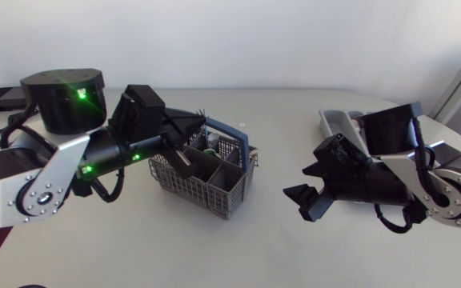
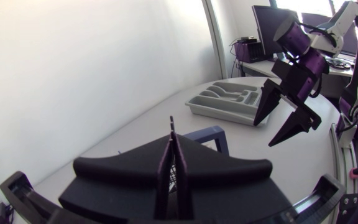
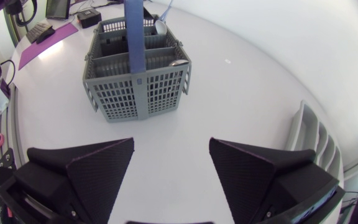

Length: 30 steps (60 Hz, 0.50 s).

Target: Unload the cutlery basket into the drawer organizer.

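The grey cutlery basket (image 1: 206, 178) with a blue handle (image 1: 245, 144) stands left of the table's middle. My left gripper (image 1: 192, 126) hangs over its back left corner, fingers pressed together on a thin dark piece of cutlery (image 2: 171, 129) whose end pokes out past the fingertips. A spoon (image 3: 160, 26) and other cutlery stand in the basket (image 3: 138, 74). My right gripper (image 1: 306, 192) is open and holds nothing, to the right of the basket, low over the table. The grey drawer organizer (image 1: 336, 122) lies at the back right, partly hidden by the right arm.
In the left wrist view the organizer (image 2: 229, 102) lies ahead, beyond the basket handle (image 2: 213, 134), with my right gripper (image 2: 284, 118) beside it. Bare tabletop separates the basket from the organizer (image 3: 312, 143).
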Motion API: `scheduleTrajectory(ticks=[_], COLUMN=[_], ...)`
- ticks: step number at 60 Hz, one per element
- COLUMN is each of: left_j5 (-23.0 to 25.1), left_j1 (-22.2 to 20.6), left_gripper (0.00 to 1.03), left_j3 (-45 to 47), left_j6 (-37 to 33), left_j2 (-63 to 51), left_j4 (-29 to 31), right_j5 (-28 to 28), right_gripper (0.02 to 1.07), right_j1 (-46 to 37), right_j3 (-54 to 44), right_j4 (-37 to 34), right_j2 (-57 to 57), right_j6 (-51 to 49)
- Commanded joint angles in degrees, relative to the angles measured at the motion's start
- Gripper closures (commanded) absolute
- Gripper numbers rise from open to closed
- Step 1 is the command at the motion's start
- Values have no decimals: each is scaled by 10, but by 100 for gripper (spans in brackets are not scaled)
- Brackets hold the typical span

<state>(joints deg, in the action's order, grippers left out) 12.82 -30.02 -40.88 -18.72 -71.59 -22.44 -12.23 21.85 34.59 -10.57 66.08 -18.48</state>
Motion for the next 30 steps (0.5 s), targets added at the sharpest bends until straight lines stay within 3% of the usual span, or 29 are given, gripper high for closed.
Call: scheduleTrajectory(ticks=[1, 8, 30], left_j5=[5, 35, 197], left_j1=[7, 14, 28], left_gripper=[100, 100, 100], left_j3=[-12, -44, -191], left_j6=[-12, 6, 80], left_j2=[37, 88, 134], left_j4=[20, 98, 346], right_j5=[3, 3, -1], right_gripper=[20, 20, 20], right_j1=[7, 11, 46], right_j3=[0, 3, 30], right_j4=[-8, -18, -92], right_j2=[0, -16, -103], right_j6=[2, 2, -14])
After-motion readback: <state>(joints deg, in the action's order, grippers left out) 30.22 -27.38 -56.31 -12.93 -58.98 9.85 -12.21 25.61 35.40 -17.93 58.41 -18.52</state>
